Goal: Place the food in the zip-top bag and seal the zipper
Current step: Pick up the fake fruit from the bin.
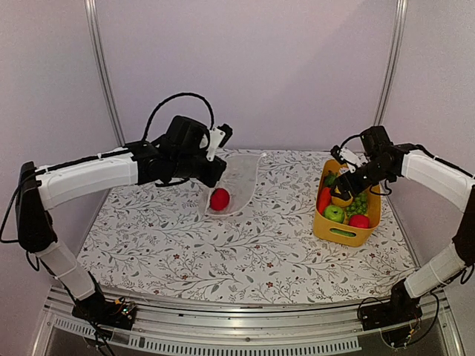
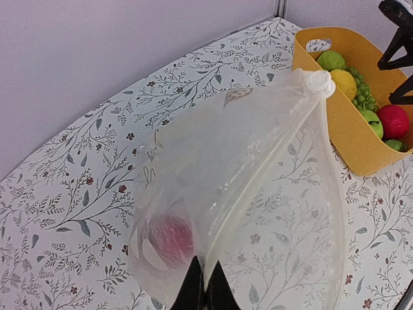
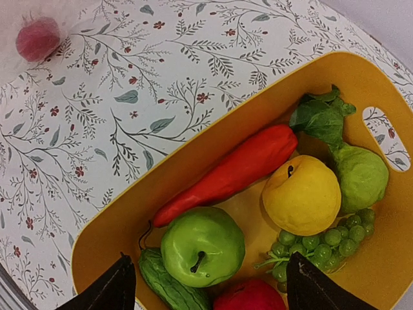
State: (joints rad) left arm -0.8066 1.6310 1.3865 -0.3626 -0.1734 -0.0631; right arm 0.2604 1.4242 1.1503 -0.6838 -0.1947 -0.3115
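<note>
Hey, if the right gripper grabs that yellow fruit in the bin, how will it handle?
The yellow fruit looks round and smooth, so it may squirt from a pinch. Nestled among the grapes and green fruit, it probably won't roll until lifted.

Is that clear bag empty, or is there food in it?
Not empty. One red round fruit lies inside the zip-top bag, showing through the clear plastic. Nothing else is visible in it.

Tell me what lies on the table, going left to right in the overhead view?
Zip-top bag holding a red fruit → green apple → second red fruit, both in the yellow bin.
</note>
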